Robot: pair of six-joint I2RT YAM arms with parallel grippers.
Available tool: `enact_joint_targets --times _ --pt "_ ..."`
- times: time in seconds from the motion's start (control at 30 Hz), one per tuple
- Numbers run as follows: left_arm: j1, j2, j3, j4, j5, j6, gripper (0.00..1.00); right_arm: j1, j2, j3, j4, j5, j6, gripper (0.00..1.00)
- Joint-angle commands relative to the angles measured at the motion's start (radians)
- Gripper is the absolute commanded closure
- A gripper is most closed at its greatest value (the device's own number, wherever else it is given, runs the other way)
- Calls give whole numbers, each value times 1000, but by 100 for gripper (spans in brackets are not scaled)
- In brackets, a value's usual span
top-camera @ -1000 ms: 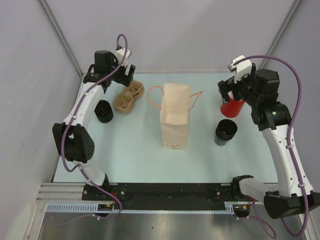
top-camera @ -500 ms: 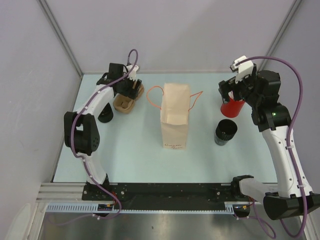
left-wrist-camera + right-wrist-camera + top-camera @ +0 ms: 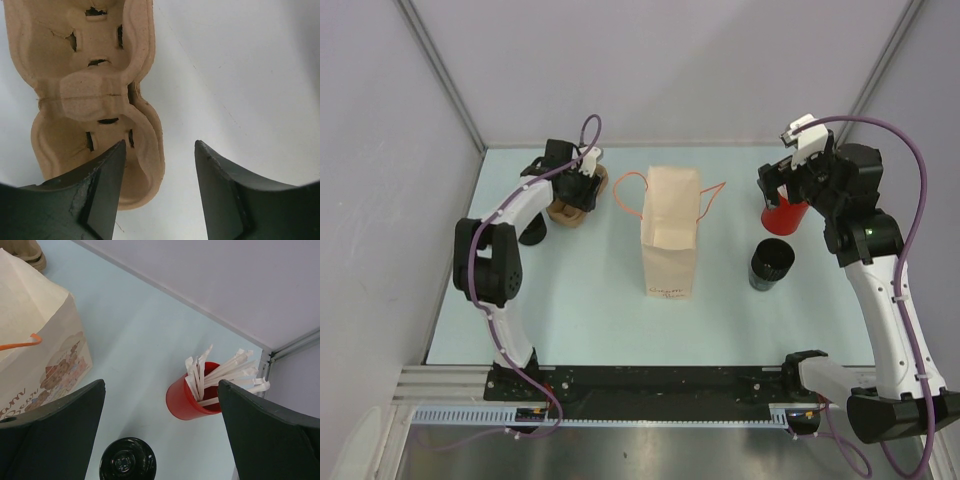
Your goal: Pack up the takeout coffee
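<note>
Our left gripper (image 3: 158,167) stands spread over one end of the tan moulded-pulp cup carrier (image 3: 85,85), one finger (image 3: 100,195) above its well, the other above the pale table (image 3: 240,75); our right gripper (image 3: 161,410) hangs wide open above the red cup of white sticks (image 3: 182,402) and the taller glossy black cup (image 3: 127,465). We see the short round black takeout coffee (image 3: 532,234) near the carrier on its left, partly behind our left arm (image 3: 508,212), well apart from the upright brown paper bag (image 3: 670,240).

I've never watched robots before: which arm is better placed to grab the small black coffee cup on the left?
Left. The left hand, open, hangs over the cardboard carrier beside the coffee cup; the right hand is over the red cup, beyond the paper bag.
</note>
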Motion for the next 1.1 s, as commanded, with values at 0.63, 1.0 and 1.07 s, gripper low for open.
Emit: enact_joint_targets --times 0.63,1.0,1.07 --pt "-4 34 -20 72 -73 15 61 -5 -35 -3 31 -35 23 0" --pt "-6 14 -6 78 -97 16 82 -7 -35 -3 37 -42 28 0" --pt "-4 4 3 78 -97 13 83 -5 -35 -1 39 -44 30 0"
